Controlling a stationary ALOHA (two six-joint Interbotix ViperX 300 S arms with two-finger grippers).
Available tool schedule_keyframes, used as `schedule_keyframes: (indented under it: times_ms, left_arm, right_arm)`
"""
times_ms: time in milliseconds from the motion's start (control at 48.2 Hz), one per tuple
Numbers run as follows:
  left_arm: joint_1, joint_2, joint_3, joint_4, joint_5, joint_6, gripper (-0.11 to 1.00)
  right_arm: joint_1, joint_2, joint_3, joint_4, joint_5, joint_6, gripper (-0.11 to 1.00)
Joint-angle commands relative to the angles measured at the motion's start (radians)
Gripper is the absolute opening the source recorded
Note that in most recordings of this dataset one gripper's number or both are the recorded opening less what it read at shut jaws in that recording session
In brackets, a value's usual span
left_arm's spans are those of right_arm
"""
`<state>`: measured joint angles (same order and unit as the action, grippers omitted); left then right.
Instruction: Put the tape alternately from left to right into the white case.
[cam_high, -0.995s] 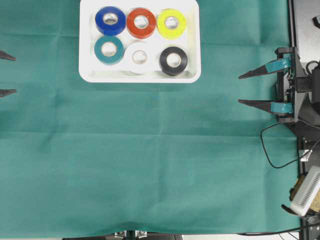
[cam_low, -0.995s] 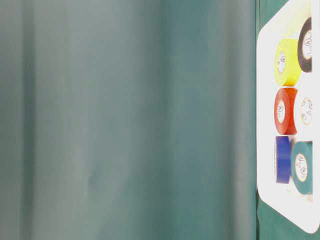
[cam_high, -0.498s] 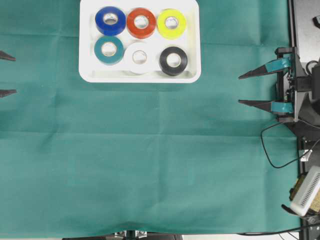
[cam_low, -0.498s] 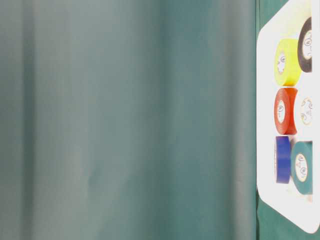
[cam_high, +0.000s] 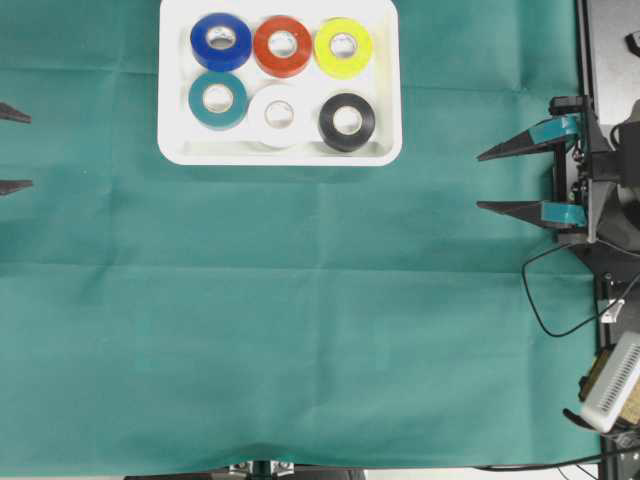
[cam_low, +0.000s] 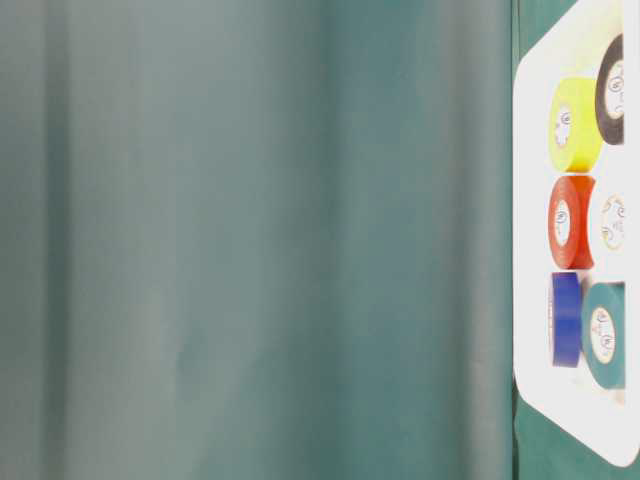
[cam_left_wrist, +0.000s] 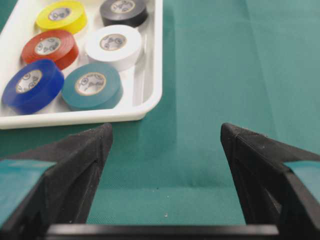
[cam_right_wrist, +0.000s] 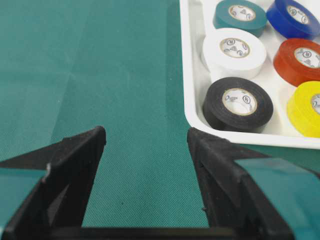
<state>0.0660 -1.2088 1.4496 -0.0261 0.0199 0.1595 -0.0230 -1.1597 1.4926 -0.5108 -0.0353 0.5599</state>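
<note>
At the far left we see the left gripper (cam_high: 10, 149) spread open, holding nothing. The white case (cam_high: 395, 100) lies long axis left-right on the green cloth (cam_high: 300, 330), holding all six tape rolls (cam_high: 279, 114) flat, holes upward, in two rows. The right gripper (cam_high: 487, 180) gapes empty.

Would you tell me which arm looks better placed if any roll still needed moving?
Neither: all six rolls, teal through black, already sit in the white case; both claws are open and withdrawn.
</note>
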Motion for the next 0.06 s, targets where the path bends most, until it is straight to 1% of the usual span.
schedule_keyframes:
  times_ms: [0,41]
  left_arm:
    - [0.003,0.006,-0.009,0.000,-0.005,-0.002,0.44]
    - [0.003,0.006,-0.009,0.000,-0.005,-0.002,0.44]
  right_arm:
    - [0.000,0.011,-0.011,0.002,-0.003,0.002,0.72]
    - [0.000,0.011,-0.009,0.000,-0.003,0.002,0.72]
